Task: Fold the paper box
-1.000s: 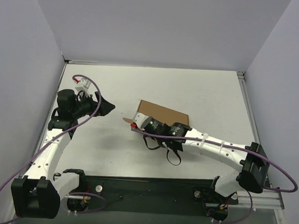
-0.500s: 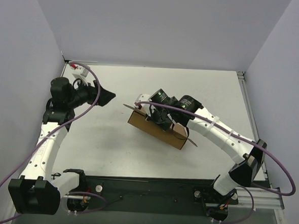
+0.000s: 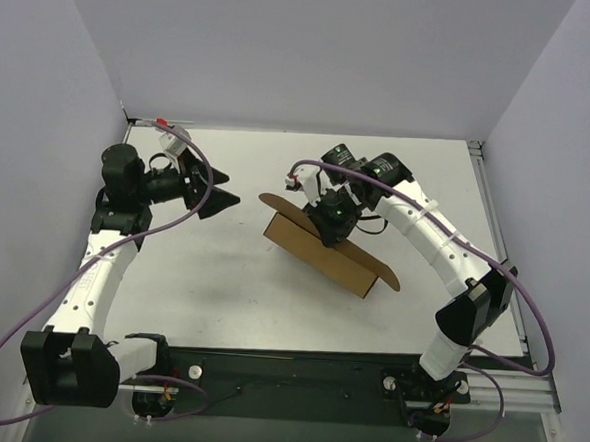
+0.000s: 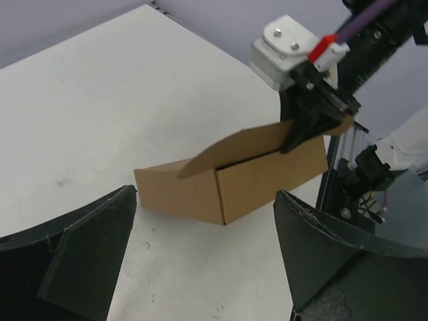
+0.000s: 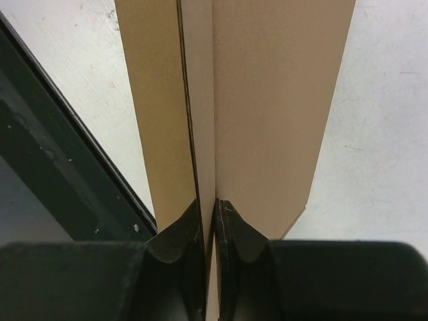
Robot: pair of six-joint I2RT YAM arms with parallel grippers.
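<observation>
**Right hand pinched on the box flap, left hand wide and clear**

Your paper box sits near the middle of the surface, lying at a slant in the top view, its long side running from upper left to lower right. It stands as a shallow box with one thin panel lifted above it. A rounded tab sticks out at its lower right end.

Your right hand is closed on that lifted cardboard panel. The wrist view shows both fingertips pressed against the sheet with only the panel between them. From above, the right wrist covers the box's far edge (you cannot see the grip itself there).

Your left hand hangs well to the left of the box, spread wide and holding nothing. Only bare surface lies between it and the box's near corner. A black rail runs along the near edge, and a purple cable loops beside the right arm.
</observation>
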